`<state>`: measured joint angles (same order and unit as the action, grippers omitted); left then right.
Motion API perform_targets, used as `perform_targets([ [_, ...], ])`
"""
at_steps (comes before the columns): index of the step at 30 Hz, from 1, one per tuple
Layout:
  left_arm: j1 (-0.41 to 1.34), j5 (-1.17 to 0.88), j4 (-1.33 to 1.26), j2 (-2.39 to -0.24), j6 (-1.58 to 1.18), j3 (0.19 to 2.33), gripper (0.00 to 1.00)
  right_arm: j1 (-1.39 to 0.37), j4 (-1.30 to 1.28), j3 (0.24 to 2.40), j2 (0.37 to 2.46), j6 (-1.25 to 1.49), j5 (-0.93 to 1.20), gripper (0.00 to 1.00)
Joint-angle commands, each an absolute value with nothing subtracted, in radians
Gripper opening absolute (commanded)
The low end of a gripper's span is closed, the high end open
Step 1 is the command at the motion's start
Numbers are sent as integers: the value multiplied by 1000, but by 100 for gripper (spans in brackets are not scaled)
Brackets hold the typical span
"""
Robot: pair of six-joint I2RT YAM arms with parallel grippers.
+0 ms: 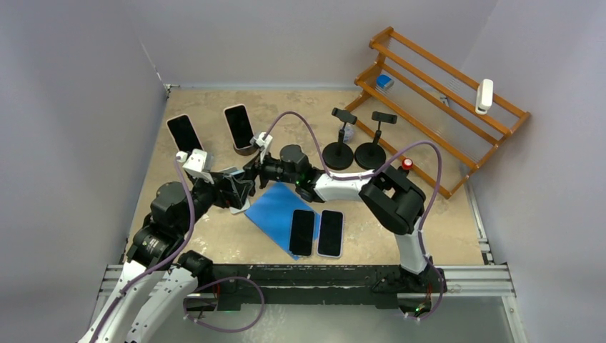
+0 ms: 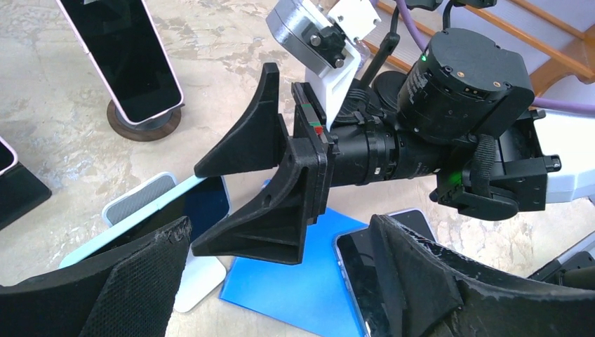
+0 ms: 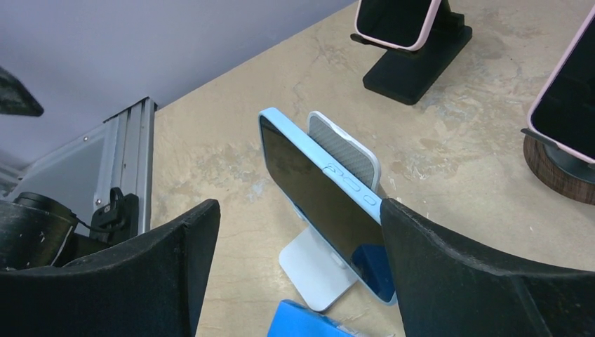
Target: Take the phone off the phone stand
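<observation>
Pre-grasp step: light-blue phone (image 3: 319, 196) leaning on white phone stand (image 3: 314, 270) at edge of blue mat (image 1: 275, 207), right gripper (image 3: 298, 207) spread open close by its upper end, left gripper (image 2: 277, 228) likewise apart; next, close squarely and lift clear.

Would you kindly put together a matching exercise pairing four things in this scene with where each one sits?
Things:
1. light-blue phone
2. pink-edged phone
3. white device
4. blue mat

Places:
A. on the wooden rack
B. flat under two phones
C. propped on the white stand
D. on the round wooden base

Pairs: 1-C, 2-D, 3-A, 4-B.
</observation>
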<state>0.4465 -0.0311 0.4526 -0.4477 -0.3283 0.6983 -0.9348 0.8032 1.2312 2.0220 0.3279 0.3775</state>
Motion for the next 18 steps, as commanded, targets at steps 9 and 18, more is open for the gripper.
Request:
perform_targets([
  [9, 450, -49, 422, -450, -308, 713, 93, -883, 897, 1123, 1869, 332, 348, 88],
  [18, 450, -52, 422, -454, -308, 712, 93, -812, 931, 1123, 1946, 385, 499, 80],
])
